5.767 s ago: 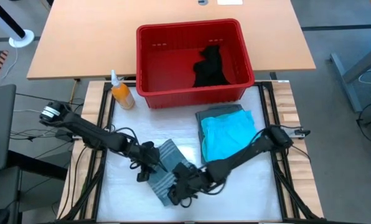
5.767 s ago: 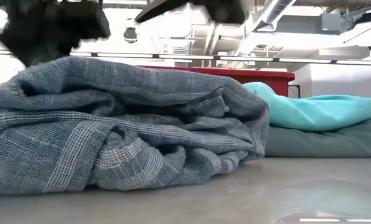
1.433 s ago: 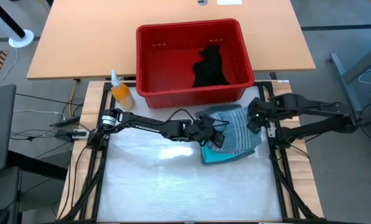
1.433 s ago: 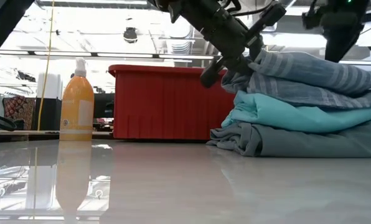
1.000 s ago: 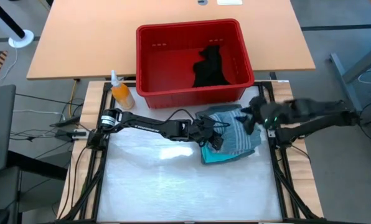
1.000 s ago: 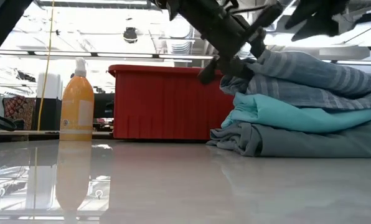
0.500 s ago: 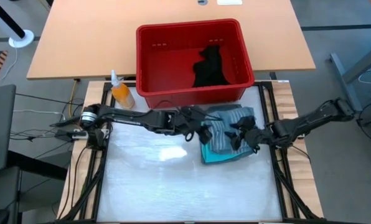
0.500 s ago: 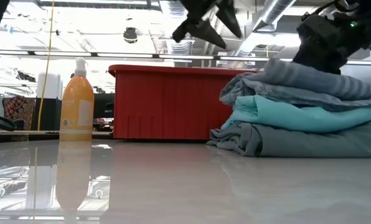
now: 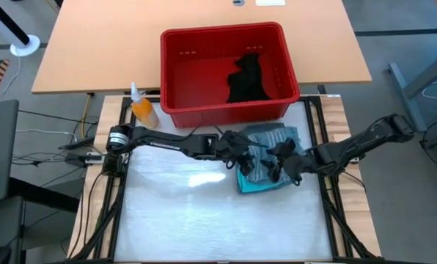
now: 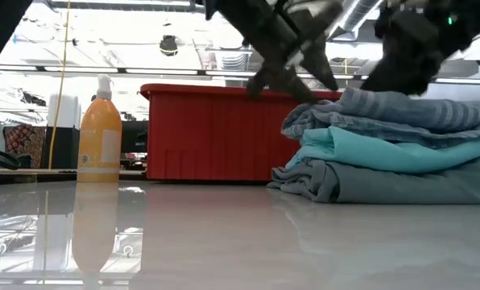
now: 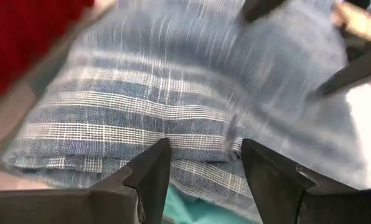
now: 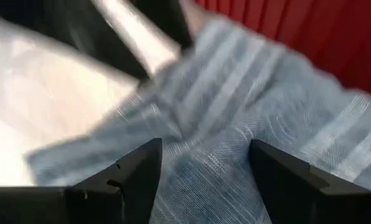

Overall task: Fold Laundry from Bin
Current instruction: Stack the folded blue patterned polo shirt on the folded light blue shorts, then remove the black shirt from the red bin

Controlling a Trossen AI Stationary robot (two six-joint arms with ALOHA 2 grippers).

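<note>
A blue-grey striped shirt (image 9: 268, 147) lies folded on top of a turquoise garment (image 10: 369, 149) and a grey-green one (image 10: 385, 187), stacked on the table's right half. My left gripper (image 9: 246, 155) is open, slanting down at the shirt's left end (image 11: 173, 106). My right gripper (image 9: 279, 165) is open over the shirt's top, near its near edge (image 12: 235, 106). A black garment (image 9: 246, 79) lies in the red bin (image 9: 218, 35). My left gripper comes slanting down from the table's left. Its open fingertips (image 10: 316, 80) stand at the folded left end of the shirt's top layer (image 10: 304, 109). Whether they touch the cloth I cannot tell. My right gripper comes from the table's right, slanting down. Its open fingers (image 10: 389, 79) seem to rest on the shirt's top (image 10: 421, 101). The shirt lies flat on the stack.
An orange bottle with a white pump (image 9: 143, 110) stands left of the bin (image 10: 208, 129) at the table's far left. The white table top (image 9: 189, 220) lies open in front of and left of the stack.
My right gripper has swung from the stack's far right side toward the near edge and down onto the shirt. My left gripper rose off the shirt's left end, then came back down to it. The shirt's top now lies lower and flatter.
</note>
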